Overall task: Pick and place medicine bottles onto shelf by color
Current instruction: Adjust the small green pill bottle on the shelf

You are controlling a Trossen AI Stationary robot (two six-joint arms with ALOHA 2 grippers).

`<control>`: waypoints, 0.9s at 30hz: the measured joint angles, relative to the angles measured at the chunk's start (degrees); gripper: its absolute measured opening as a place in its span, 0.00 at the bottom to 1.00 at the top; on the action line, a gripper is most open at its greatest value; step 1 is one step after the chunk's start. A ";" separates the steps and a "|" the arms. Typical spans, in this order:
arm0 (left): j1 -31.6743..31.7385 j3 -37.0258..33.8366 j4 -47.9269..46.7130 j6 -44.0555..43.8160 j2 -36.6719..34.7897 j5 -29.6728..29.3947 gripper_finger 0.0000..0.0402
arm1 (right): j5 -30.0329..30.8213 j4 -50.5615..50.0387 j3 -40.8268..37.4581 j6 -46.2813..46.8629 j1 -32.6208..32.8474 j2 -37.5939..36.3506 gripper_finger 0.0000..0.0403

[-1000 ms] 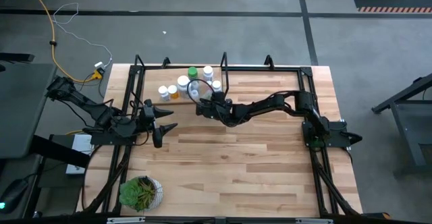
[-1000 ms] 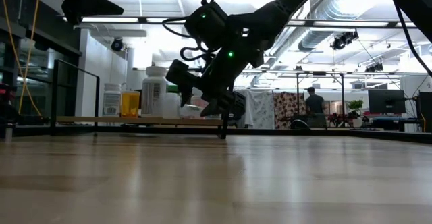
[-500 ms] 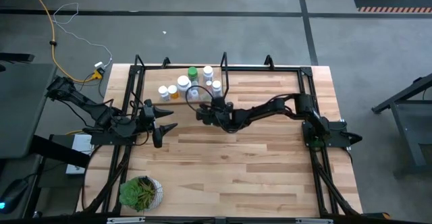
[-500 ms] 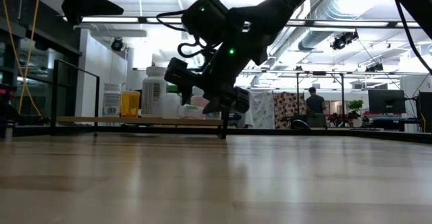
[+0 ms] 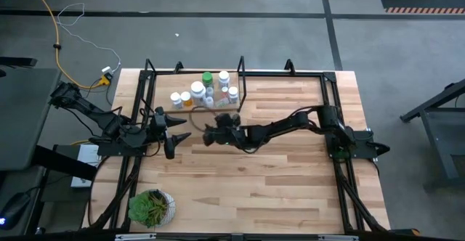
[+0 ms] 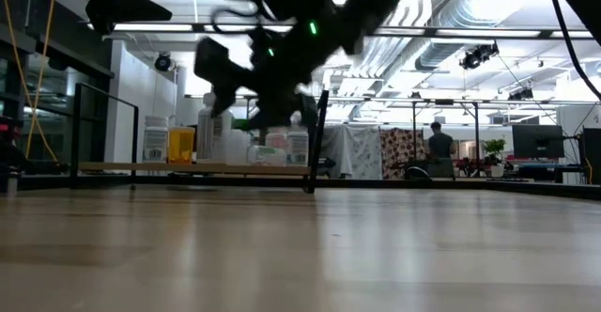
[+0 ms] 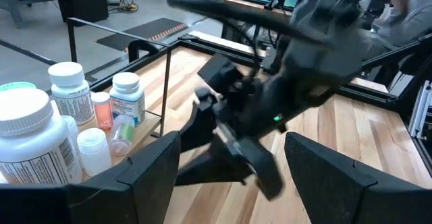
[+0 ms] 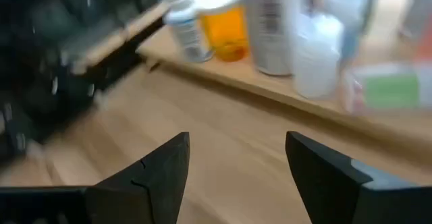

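The medicine bottles stand in a cluster on the shelf (image 5: 161, 88) at the table's far left. They are mostly white (image 5: 197, 88), with one green (image 5: 208, 78) and one orange (image 8: 226, 25). One bottle with a green label (image 8: 391, 89) lies on its side on the plank (image 8: 270, 89). My right gripper (image 5: 207, 134) hovers open and empty over the table just in front of the shelf, its fingers (image 8: 155, 177) pointing toward the bottles. My left gripper (image 5: 185, 126) waits open and empty at the table's left, facing the right gripper (image 7: 236, 136).
A leafy plant in a pot (image 5: 151, 207) stands at the near left corner. Black rods and an upright post (image 6: 317, 138) frame the shelf. The bare wooden tabletop (image 5: 276, 183) stretches over the middle and near right. A person (image 6: 438, 148) stands far off in the room.
My right gripper has drawn back from the bottles on the shelf toward the table's near and left edges. It rose a little and rolled as it went, and its fingers stayed open. The bottles it had covered now show on the shelf.
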 joint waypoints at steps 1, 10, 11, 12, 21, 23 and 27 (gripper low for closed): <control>0.00 0.00 -0.02 0.00 0.00 0.18 0.64 | -0.42 -4.69 2.52 -3.06 0.21 0.00 0.59; -0.02 0.00 -0.01 0.00 0.00 0.95 0.64 | -2.33 -43.71 24.32 -44.60 0.49 0.00 0.59; -0.02 0.00 0.00 0.00 0.00 0.97 0.64 | -2.92 -45.80 26.06 -48.20 0.48 -0.03 0.59; -0.02 0.00 0.00 0.00 0.02 0.97 0.64 | -3.42 -47.81 27.48 -50.98 0.30 -0.08 0.59; -0.02 0.00 0.00 -0.42 0.02 1.00 0.64 | -18.37 -56.46 31.13 -67.50 -8.39 0.51 0.59; -0.02 0.00 0.00 -0.41 0.02 0.96 0.64 | -20.83 -56.43 31.11 -69.69 -10.43 1.12 0.59; -0.02 0.00 -0.02 -0.13 0.00 0.73 0.64 | -23.51 -55.60 31.11 -73.01 -13.18 3.52 0.59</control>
